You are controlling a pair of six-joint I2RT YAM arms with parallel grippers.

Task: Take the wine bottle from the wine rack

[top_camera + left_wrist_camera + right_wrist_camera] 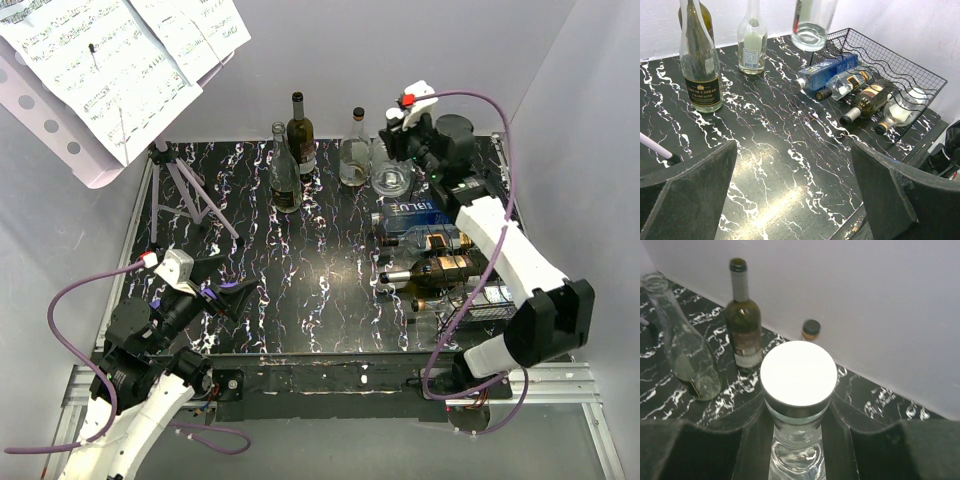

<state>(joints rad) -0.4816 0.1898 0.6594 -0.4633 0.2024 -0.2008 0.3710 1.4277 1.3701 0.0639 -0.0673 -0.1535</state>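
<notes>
My right gripper (408,135) is shut on the neck of a clear wine bottle (392,178) with a white cap (799,372), holding it upright at the back of the table. In the left wrist view the wine bottle (812,25) hangs by the far left corner of the black wire wine rack (920,75), its base seemingly just above the table. Several other bottles lie in the wine rack (485,305), among them a blue one (415,212). My left gripper (795,195) stands wide open over bare table at the front left (225,295).
A clear champagne bottle (285,170), a dark bottle (301,140) and another clear bottle (353,155) stand at the back. The purple music stand (120,70) with sheet music fills the back left, its legs (195,195) on the table.
</notes>
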